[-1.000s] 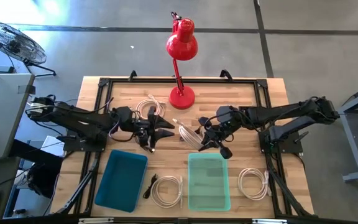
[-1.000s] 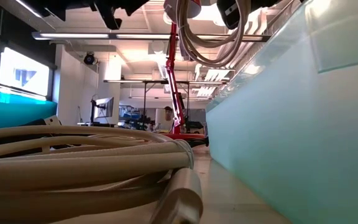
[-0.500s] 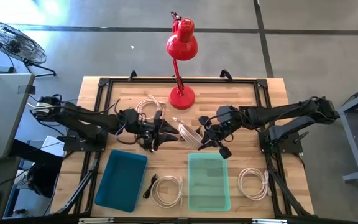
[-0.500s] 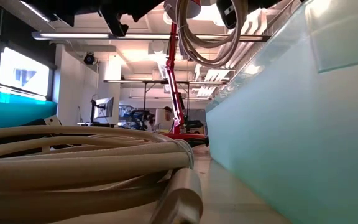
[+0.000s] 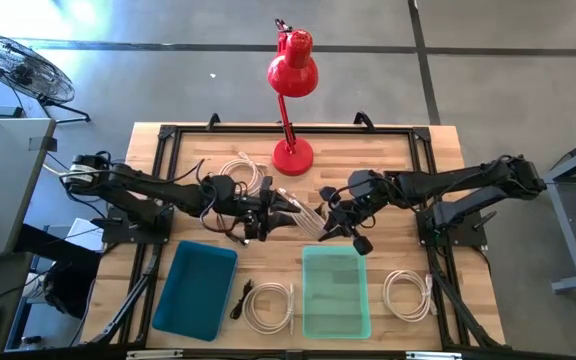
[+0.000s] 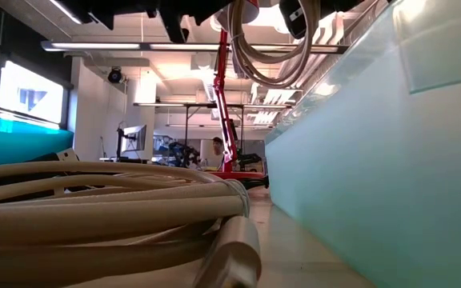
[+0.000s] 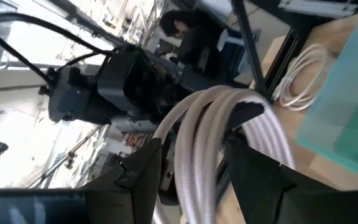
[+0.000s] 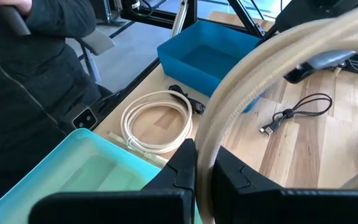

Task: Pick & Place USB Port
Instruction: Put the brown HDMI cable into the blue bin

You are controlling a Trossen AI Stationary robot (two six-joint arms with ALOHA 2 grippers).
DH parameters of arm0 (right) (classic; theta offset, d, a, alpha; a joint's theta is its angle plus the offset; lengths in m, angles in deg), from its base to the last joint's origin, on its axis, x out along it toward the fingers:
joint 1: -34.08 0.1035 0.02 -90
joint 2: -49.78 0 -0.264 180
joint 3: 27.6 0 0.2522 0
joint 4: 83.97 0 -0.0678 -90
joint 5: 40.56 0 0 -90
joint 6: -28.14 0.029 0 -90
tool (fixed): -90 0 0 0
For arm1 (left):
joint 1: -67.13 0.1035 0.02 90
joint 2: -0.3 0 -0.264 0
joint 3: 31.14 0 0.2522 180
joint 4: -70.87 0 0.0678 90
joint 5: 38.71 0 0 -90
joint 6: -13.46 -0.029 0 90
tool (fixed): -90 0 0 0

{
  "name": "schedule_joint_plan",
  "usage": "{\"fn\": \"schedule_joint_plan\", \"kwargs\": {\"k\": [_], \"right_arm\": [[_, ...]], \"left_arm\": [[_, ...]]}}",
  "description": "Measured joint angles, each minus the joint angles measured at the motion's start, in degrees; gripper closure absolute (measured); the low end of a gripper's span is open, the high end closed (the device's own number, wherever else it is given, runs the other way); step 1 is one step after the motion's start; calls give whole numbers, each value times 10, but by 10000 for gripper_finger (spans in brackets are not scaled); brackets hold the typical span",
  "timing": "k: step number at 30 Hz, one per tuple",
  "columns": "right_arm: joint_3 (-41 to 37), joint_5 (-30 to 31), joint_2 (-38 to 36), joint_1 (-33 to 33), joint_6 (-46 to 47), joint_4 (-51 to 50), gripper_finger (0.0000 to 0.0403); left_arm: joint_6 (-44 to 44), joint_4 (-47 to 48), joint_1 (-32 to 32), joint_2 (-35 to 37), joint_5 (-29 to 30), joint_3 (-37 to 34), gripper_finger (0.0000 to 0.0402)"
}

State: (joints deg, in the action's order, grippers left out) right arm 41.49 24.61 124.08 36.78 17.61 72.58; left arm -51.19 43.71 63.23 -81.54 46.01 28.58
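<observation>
A coiled white USB cable (image 5: pixel 305 212) hangs lifted above the table's middle, held by my right gripper (image 5: pixel 330 222), which is shut on it. In the low view its loops (image 6: pixel 266 48) dangle at the top. My left gripper (image 5: pixel 286 208) is open at the coil's left side. In the left wrist view my left gripper (image 7: pixel 201 134) has one finger on each side of the strands (image 7: pixel 197 155), with my right gripper's dark body (image 7: pixel 123 81) behind them. My right gripper pinches the coil's strands (image 8: pixel 205 146) between its two fingers (image 8: pixel 180 163), which lie across the bundle. The coil is lifted clear of the table and arcs away past the fingers. My left gripper straddles the strands; I cannot tell whether its fingers touch them.
A blue bin (image 5: pixel 196 290) and a teal bin (image 5: pixel 336 292) sit at the near edge. Between them lie a white coil (image 5: pixel 268 305) and a black cable (image 5: pixel 241 298). More coils lie at the near right (image 5: pixel 406 295) and far left (image 5: pixel 240 172). A red lamp (image 5: pixel 290 100) stands at the far edge. A person (image 8: pixel 23 74) is beyond the table.
My left gripper has moved toward the table's right, closing in on the coil until its open fingers stand around the strands. My right gripper and the lifted coil have stayed where they were.
</observation>
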Motion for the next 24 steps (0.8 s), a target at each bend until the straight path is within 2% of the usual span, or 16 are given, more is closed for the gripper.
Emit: {"fn": "schedule_joint_plan", "kwargs": {"k": [18,21,24], "right_arm": [[0,-4,0,0,1,-5,393],[0,-3,0,0,2,-3,393],[0,-4,0,0,2,-3,393]], "left_arm": [[-31,-7,1,-19,22,22,230],[-40,-13,1,-26,34,22,257],[-83,-14,2,-36,39,22,322]]}}
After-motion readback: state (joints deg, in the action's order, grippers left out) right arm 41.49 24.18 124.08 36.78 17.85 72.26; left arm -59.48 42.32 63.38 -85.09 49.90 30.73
